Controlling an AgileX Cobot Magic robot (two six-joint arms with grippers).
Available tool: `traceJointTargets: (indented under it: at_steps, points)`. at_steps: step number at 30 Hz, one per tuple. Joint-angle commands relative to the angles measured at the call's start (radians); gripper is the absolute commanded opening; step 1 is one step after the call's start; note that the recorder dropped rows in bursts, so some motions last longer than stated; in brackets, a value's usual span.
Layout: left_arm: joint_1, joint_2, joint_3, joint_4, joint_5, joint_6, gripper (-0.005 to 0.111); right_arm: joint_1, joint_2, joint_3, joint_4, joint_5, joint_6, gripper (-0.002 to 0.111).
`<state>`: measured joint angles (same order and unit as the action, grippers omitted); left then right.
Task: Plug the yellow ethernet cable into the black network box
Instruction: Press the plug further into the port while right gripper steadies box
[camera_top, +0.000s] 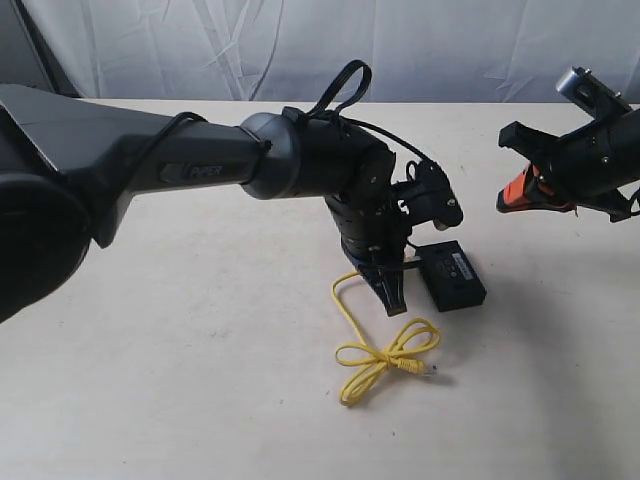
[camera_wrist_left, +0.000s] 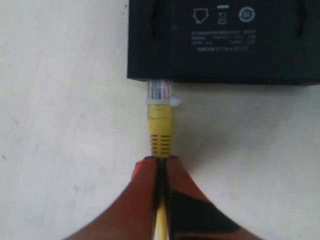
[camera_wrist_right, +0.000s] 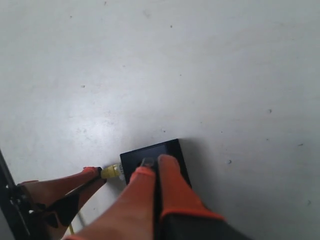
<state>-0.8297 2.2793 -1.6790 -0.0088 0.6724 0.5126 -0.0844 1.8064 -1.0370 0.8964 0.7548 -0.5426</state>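
The black network box (camera_top: 455, 278) lies flat on the pale table, label up. My left gripper (camera_top: 392, 298) reaches down just left of it. In the left wrist view that gripper (camera_wrist_left: 160, 161) is shut on the yellow ethernet cable (camera_wrist_left: 161, 127), right behind the plug's boot. The clear plug (camera_wrist_left: 160, 91) touches the side of the box (camera_wrist_left: 225, 50); how deep it sits I cannot tell. The rest of the cable (camera_top: 385, 355) lies looped and tied in front. My right gripper (camera_top: 520, 195) hovers high at the right, shut and empty (camera_wrist_right: 157, 162), above the box (camera_wrist_right: 135, 159).
White cloth hangs behind the table. The left arm's big grey body spans the left half of the exterior view. The cable's free plug (camera_top: 428, 371) rests on the table near the loop.
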Motion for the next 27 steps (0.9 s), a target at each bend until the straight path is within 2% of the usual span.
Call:
traceJointTargets:
  at_steps: [1,15,27]
  points:
    - [-0.001,-0.011,-0.003,-0.008,-0.026,0.001,0.000,-0.006,-0.001,0.003,-0.005,-0.010,-0.006,-0.001]
    - [-0.001,-0.011,-0.003,-0.008,-0.055,0.022,0.000,0.005,0.104,0.005,-0.029,-0.036,-0.006,-0.001]
    - [-0.001,-0.011,-0.003,-0.008,-0.055,0.026,0.000,0.075,0.163,0.005,-0.024,-0.079,-0.031,-0.001]
